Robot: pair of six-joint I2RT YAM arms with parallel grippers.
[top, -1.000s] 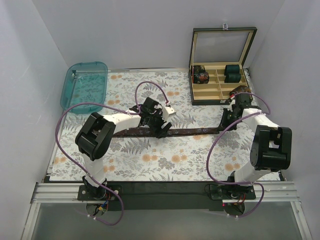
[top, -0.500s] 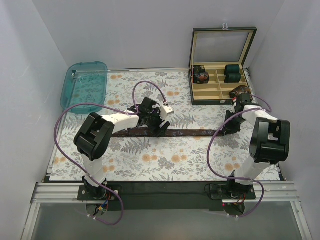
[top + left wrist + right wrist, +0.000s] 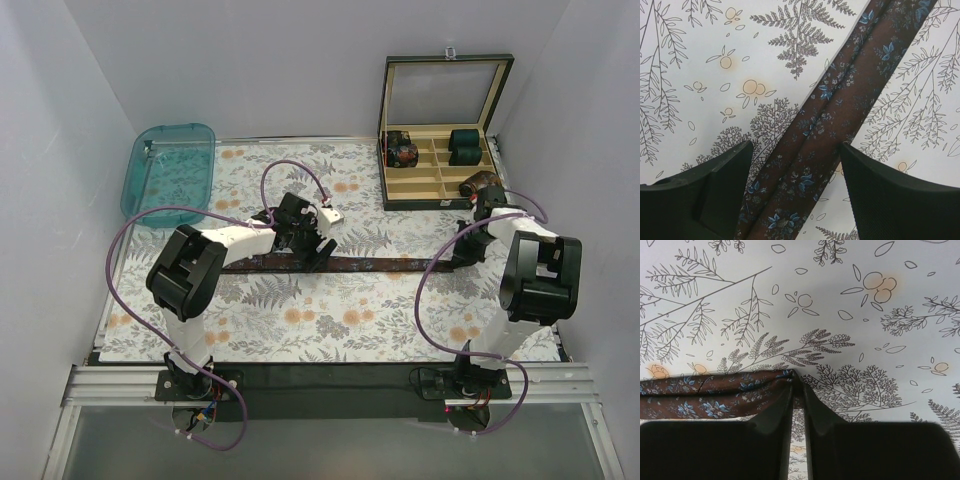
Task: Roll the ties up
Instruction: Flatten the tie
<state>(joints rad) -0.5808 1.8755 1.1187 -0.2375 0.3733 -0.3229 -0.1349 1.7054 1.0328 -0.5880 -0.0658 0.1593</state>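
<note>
The dark brown tie (image 3: 380,265) with small pale flowers lies stretched flat across the floral mat, left to right. In the left wrist view it runs diagonally as a folded strip (image 3: 840,100). My left gripper (image 3: 306,256) is open, its jaws astride the tie's middle-left part (image 3: 796,175) without closing on it. My right gripper (image 3: 462,252) is shut on the tie's right end; in the right wrist view the fingertips (image 3: 798,382) pinch the fabric (image 3: 705,395) low over the mat.
An open dark box (image 3: 440,198) with wooden compartments stands at the back right, holding teal-green bundles (image 3: 465,147), a dark floral roll (image 3: 403,152) and a brown roll (image 3: 480,183). A teal plastic tray (image 3: 170,170) sits at the back left.
My right gripper has moved right and slightly nearer with the tie's end, drawing the tie straighter. My left gripper has shifted a little left along the tie.
</note>
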